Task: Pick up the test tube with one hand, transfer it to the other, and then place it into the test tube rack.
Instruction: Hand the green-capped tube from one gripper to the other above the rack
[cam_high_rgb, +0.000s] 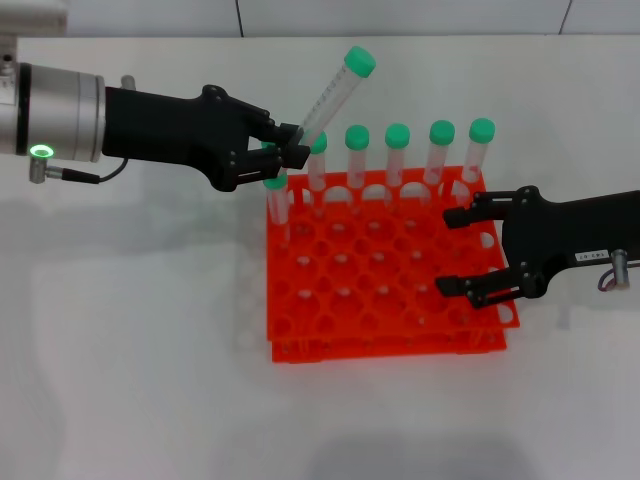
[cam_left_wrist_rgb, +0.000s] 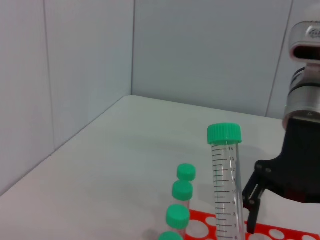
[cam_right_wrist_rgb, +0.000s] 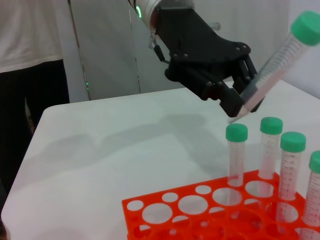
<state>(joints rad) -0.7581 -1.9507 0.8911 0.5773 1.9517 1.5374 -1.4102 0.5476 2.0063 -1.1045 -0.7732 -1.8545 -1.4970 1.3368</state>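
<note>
You're pre-handover: left black gripper (cam_high_rgb: 290, 143) clamps the slim clear green-capped test tube (cam_high_rgb: 330, 97) near its tip, tilted over the orange-red plastic rack (cam_high_rgb: 385, 290). Right labelled gripper (cam_high_rgb: 470, 250) waits w/ jaws apart; bring them together.

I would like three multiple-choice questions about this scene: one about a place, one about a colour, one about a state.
1. Where is the test tube that is held?
A. lying on the table
B. in the air over the rack's far left corner
C. standing in a hole near the right gripper

2. What colour is the test tube rack?
A. orange-red
B. blue
C. white

3. How is the right gripper?
A. shut on a tube
B. open and empty
C. out of sight

Answers:
1 B: the left gripper grips its lower end and holds it tilted above the corner.
2 A: the head view shows the grid of holes in bright orange-red.
3 B: its fingers stand apart at the rack's right edge, with nothing between them.
</note>
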